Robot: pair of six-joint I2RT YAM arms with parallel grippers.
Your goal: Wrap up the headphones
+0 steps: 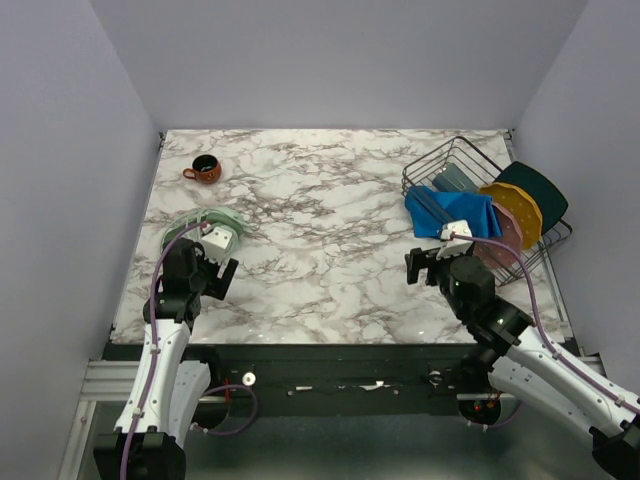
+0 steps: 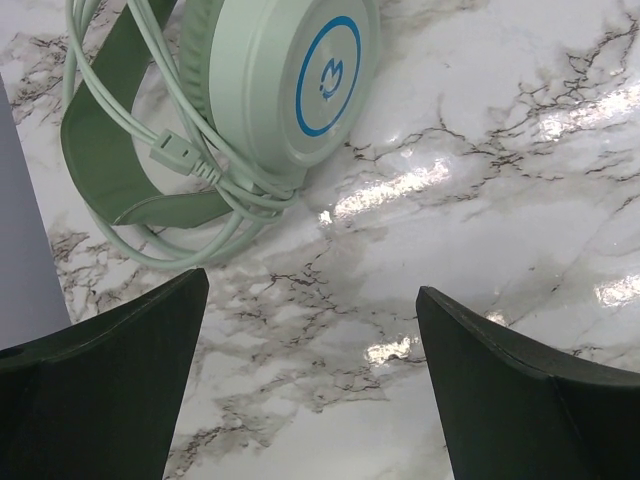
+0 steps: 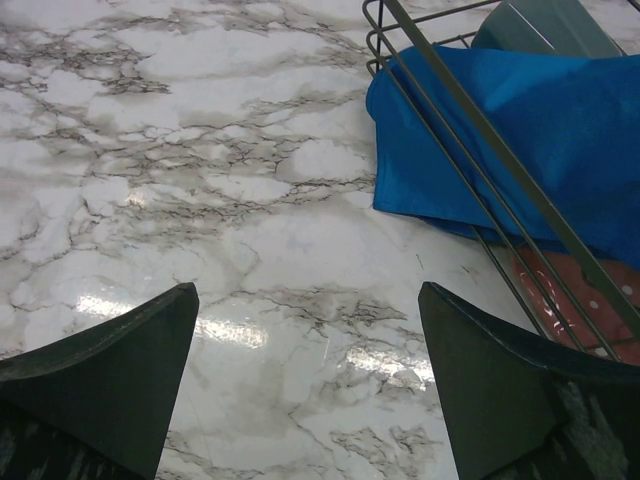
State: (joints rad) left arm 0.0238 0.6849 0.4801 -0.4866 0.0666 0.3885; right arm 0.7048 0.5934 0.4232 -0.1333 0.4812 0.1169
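Glossy white marble table [image 1: 320, 200], grey veins everywhere. The headphones [image 2: 290, 70] lie at its left edge, just ahead of the left gripper [image 2: 310, 290]. 1 round mint cup shows, smooth and matte, with a blue ring logo. A flat, wide headband curves beside it, and the thin cable [image 2: 175, 152] loops loosely around both. The cup's top is cut off in the wrist view, and the 2nd cup is hidden. The left gripper's jaws are spread wide over bare marble, holding nothing. The right gripper [image 3: 308, 290] is equally wide and empty, near a wire rack [image 1: 470, 150] with a soft blue cloth [image 3: 520, 130] draped inside. Something red and dotted underneath is hard to make out.
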